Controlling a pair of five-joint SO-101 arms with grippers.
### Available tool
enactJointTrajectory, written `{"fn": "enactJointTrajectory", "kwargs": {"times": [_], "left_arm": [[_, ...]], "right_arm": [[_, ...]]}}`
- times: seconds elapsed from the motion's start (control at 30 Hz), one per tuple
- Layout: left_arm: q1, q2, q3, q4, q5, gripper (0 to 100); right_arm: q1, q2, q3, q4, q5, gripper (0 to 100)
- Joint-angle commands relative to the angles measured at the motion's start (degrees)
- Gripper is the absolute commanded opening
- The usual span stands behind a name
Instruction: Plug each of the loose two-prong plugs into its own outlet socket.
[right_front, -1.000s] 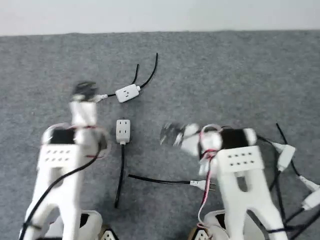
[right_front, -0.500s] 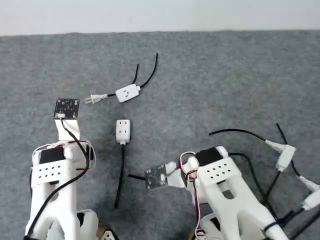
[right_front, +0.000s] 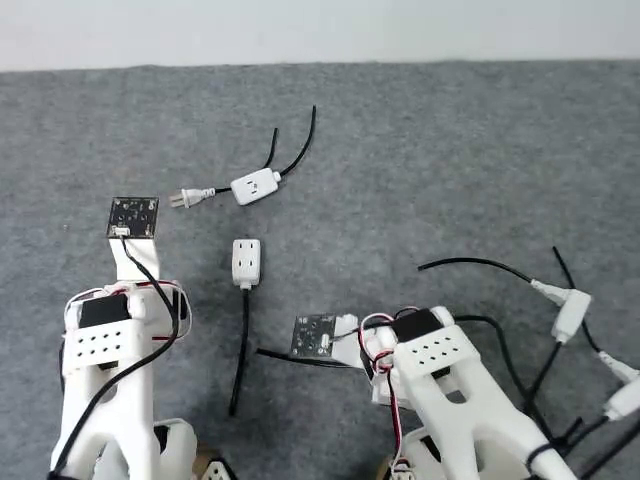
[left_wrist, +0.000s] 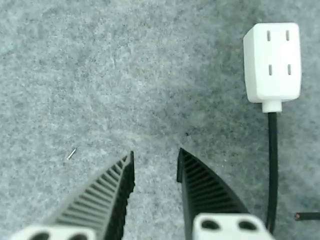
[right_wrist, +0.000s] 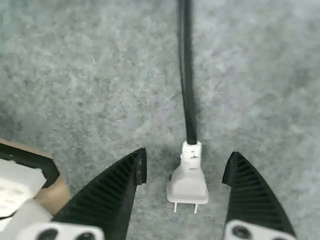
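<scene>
Seen from the high view, two white arms are standing side by side at the grey carpeted counter (right_front: 450, 150): the left arm (right_front: 105, 345) and the right arm (right_front: 440, 365). Two white plastic outlet sockets are lying ahead of them. The farther socket (right_front: 255, 186) is sitting tilted, and the nearer socket (right_front: 246, 260) is trailing a black cord (right_front: 240, 350) back toward the arms. One small white two-prong plug, the far plug (right_front: 186, 198), is lying just beside the farther socket, unplugged. White connectors on tangled black leads (right_front: 570, 310) are lying at the right edge; their number is hard to tell.

In the left wrist view, the left hand (left_wrist: 155, 154) is hovering released over bare carpet, its two ribbed black fingers apart and grasping nothing. The nearer socket (left_wrist: 272, 62) is showing four slots and is lying near it, off to one side.

In the right wrist view, the right hand (right_wrist: 187, 154) is spread wide. A second white two-prong plug, the near plug (right_wrist: 189, 185), is lying flat on the carpet between its two fingers, touching neither, with its black cable (right_wrist: 186, 75) running away from the hand.
</scene>
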Motion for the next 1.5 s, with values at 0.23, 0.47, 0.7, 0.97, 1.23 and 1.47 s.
{"fn": "enactJointTrajectory", "kwargs": {"times": [0.23, 0.47, 0.7, 0.97, 1.23, 1.47], "left_arm": [[0.0, -1.32, 0.48, -1.32, -0.88, 13], [0.0, -1.32, 0.57, -2.29, -3.25, 13], [-0.18, -1.32, 0.57, -2.37, -3.87, 13], [-0.09, -1.32, 0.57, -2.37, -3.87, 13], [0.0, -1.32, 1.1, -2.46, -3.96, 13], [0.0, -1.32, 1.27, -2.46, -3.96, 13]], "right_arm": [[8.48, -1.1, 0.62, -5.67, 8.53, 14.2], [7.6, -1.27, 0.26, -6.2, 8.7, 20.5], [4.18, -1.1, 0.62, -7.69, 8.44, 20.4], [4.0, -1.01, 0.7, -7.69, 8.44, 11.0], [2.33, -1.01, 1.32, -7.6, 8.44, 13.2], [2.33, -1.01, 1.49, -8.84, 8.53, 2.2]]}}
